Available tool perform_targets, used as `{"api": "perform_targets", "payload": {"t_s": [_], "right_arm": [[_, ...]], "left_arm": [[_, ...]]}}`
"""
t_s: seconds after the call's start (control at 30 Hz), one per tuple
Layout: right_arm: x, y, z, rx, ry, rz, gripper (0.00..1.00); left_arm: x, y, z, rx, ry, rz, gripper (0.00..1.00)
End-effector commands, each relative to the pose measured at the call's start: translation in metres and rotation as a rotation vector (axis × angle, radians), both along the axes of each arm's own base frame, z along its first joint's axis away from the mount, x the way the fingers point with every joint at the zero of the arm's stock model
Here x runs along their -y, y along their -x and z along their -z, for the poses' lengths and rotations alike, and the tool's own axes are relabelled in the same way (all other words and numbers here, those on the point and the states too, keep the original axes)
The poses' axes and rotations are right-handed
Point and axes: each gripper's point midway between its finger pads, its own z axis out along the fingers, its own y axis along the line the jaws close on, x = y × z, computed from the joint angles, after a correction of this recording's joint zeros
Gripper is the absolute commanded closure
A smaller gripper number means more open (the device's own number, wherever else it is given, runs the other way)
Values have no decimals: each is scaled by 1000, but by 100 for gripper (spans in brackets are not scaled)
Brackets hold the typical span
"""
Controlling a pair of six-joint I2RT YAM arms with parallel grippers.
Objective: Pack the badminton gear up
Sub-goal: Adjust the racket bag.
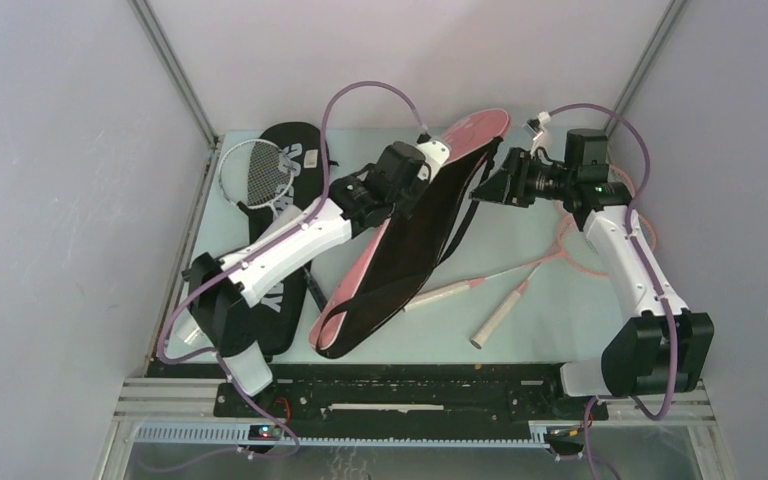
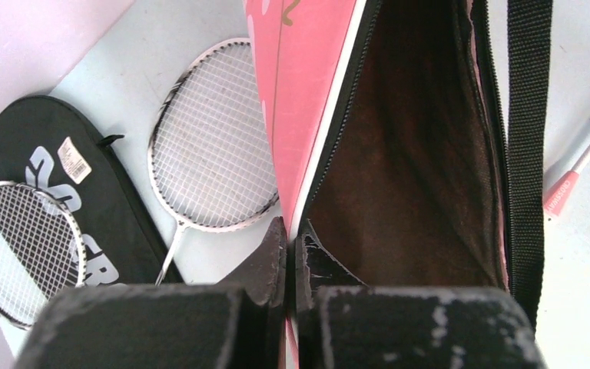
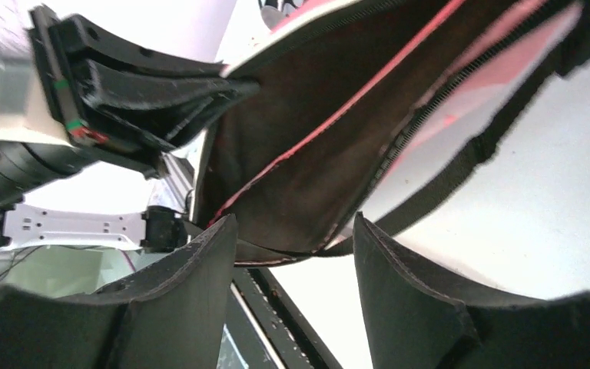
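as left claw (image 2: 290, 234) pinches its edge, pink cover (image 2: 307, 92) gapes.

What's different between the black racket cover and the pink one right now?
The pink racket cover gapes open, showing a dark lining; the black racket cover lies flat and looks closed. The left gripper pinches the pink cover's edge; nothing holds the black one. A white-framed racket rests its head on the black cover only. Both share a racket-shaped outline.
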Motion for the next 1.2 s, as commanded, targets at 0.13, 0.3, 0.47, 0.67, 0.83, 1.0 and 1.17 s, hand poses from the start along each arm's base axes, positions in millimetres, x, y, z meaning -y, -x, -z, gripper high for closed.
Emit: {"api": "perform_targets", "payload": {"t_s": [0.13, 0.3, 0.47, 0.67, 0.83, 1.0, 1.17], "right_arm": [[13, -4, 29, 87, 213, 81, 39], [4, -13, 42, 87, 251, 99, 40], [-11, -17, 50, 67, 229, 72, 40], [-21, -19, 54, 60, 226, 61, 41], [-30, -20, 63, 49, 239, 56, 42], [-41, -25, 74, 43, 257, 52, 45], [-50, -27, 82, 35, 266, 50, 47]], "left_arm": [[-27, 0, -73, 148, 148, -64, 100], [-30, 3, -78, 155, 162, -69, 100], [-31, 4, -78, 155, 167, -67, 100], [-30, 6, -75, 148, 173, -62, 100], [-28, 7, -75, 140, 185, -57, 100], [-28, 9, -77, 140, 196, -59, 100], [-31, 6, -78, 149, 200, -80, 100]]}}
